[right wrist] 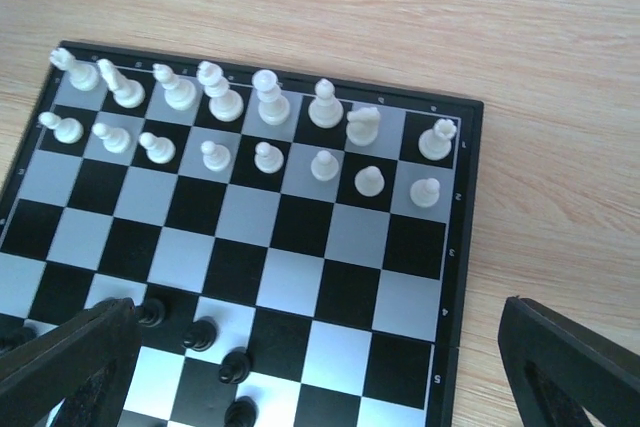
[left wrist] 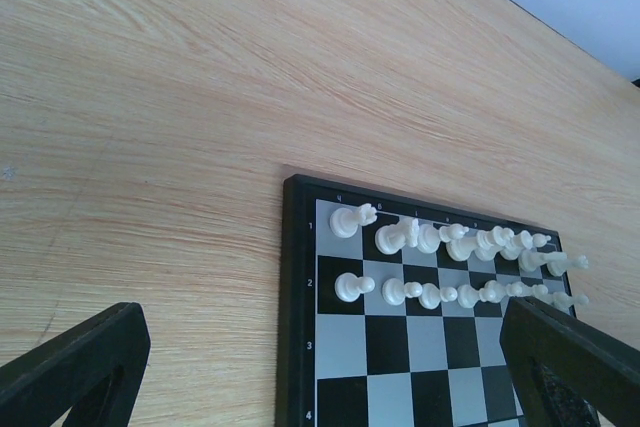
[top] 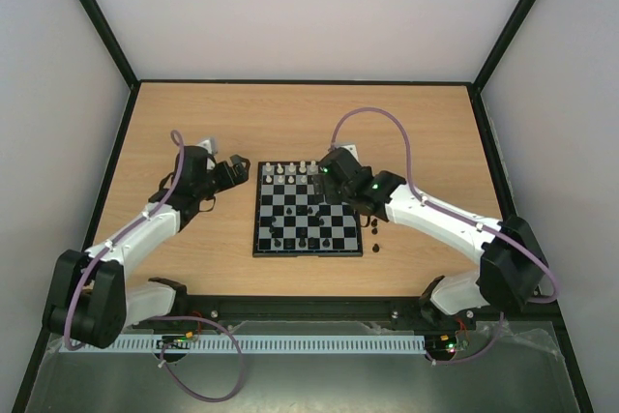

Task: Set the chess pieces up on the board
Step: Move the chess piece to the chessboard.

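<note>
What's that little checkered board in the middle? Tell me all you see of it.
The board is a small square with black and pale squares inside a thin black border. It lies flat on the wooden table. White pieces fill two rows at its far edge; a few black pieces stand nearer.

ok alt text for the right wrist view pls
A small black and pale grey chequered chessboard on a light wooden table, with cream-white chess pieces filling its two far rows. A few glossy black pieces stand near the lower left, and the right gripper is open, its black fingers at the bottom corners.
</note>
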### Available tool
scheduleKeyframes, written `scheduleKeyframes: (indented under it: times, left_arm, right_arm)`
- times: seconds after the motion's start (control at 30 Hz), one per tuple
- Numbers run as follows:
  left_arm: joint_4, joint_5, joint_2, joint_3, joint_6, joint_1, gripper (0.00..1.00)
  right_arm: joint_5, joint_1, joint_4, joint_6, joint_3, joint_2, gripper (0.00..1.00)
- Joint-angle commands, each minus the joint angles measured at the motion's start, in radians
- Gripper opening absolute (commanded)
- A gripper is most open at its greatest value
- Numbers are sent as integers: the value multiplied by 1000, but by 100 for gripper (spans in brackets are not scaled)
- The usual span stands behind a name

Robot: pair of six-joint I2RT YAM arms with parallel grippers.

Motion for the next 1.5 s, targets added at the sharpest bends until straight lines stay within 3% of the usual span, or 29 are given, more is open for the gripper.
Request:
scheduleKeyframes:
  times: [0.0, 0.5, 0.77, 0.87, 1.47]
  left_arm:
    - [0, 11, -2, -13, 0, -2, 100]
    - [-1, 28, 43, 1, -2, -14, 99]
    - [-7, 25, 55, 6, 2, -17, 99]
    - [-29, -1, 48, 17, 7, -27, 99]
    - [-518, -201, -72, 231, -27, -249, 99]
  right_arm:
    - [36, -18, -50, 55, -49, -29, 99]
    - [-25, -117, -141, 132, -177, -135, 98]
    - [-264, -116, -38, 48, -195, -146, 96]
    - [-287, -116, -46, 25, -161, -136, 97]
    - [-279, -116, -82, -37, -109, -147, 98]
